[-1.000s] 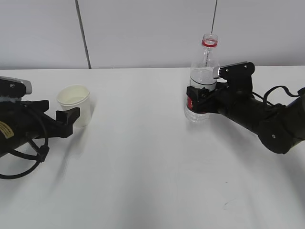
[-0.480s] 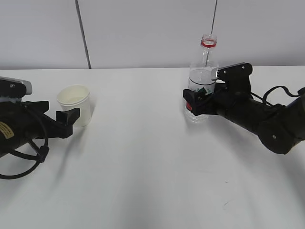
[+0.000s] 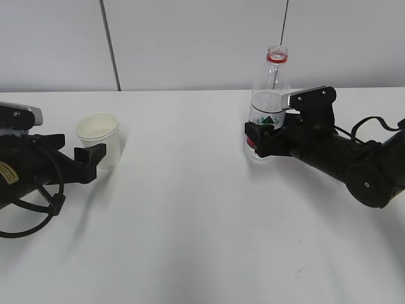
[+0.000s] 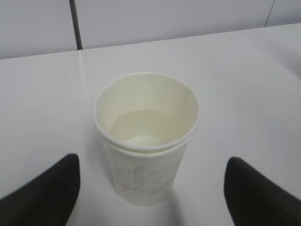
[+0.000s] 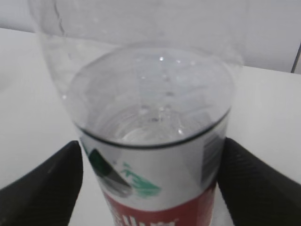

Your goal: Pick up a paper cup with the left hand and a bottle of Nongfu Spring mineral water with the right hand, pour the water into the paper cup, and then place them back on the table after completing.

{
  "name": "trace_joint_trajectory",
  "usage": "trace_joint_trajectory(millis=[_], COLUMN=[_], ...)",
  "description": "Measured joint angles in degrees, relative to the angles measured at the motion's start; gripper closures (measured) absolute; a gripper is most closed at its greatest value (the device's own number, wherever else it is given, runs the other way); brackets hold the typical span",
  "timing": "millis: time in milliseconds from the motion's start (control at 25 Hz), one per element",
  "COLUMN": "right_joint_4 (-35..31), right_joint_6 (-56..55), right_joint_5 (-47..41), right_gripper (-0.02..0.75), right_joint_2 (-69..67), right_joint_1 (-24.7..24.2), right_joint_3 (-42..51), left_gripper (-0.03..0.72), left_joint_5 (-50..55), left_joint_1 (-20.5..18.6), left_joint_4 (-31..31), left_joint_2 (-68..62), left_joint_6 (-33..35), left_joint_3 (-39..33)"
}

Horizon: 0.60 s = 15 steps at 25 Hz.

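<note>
Paper cup [image 3: 99, 138] at left of frame, upright between spread left hand [image 3: 95, 158] fingers, bottle [image 3: 268, 104] right of centre, flanked by spread right hand [image 3: 258, 138], white surface [image 3: 190, 209]

This looks like a robot lab or test bench, not a home; a plain white table [image 3: 190, 209] fills the scene, bare but for 1 paper cup [image 3: 99, 138] at the left and 1 water bottle [image 3: 269, 104] at the right; 2 black arms [image 3: 28, 168] lie on it; behind, far, stands a blank pale panel wall [image 3: 190, 38] with dark vertical seams [image 3: 109, 44].
</note>
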<state>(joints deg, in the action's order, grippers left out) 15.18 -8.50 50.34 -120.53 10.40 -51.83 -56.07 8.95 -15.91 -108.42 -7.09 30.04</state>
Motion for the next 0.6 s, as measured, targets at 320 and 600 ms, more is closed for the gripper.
trace_joint_trajectory(millis=[320, 600], right_joint_4=[0.0, -0.2], right_joint_6=[0.0, 0.1], right_joint_5=[-0.7, -1.7], right_gripper=[0.078, 0.088], right_joint_2=[4.4, 9.1], right_joint_1=[0.0, 0.0], right_joint_3=[5.0, 9.7], left_gripper=[0.115, 0.115], left_joint_5=[0.0, 0.6], left_joint_1=[0.0, 0.0], left_joint_4=[0.0, 0.0], left_joint_2=[0.0, 0.0], left_joint_6=[0.0, 0.0], left_joint_3=[0.0, 0.0])
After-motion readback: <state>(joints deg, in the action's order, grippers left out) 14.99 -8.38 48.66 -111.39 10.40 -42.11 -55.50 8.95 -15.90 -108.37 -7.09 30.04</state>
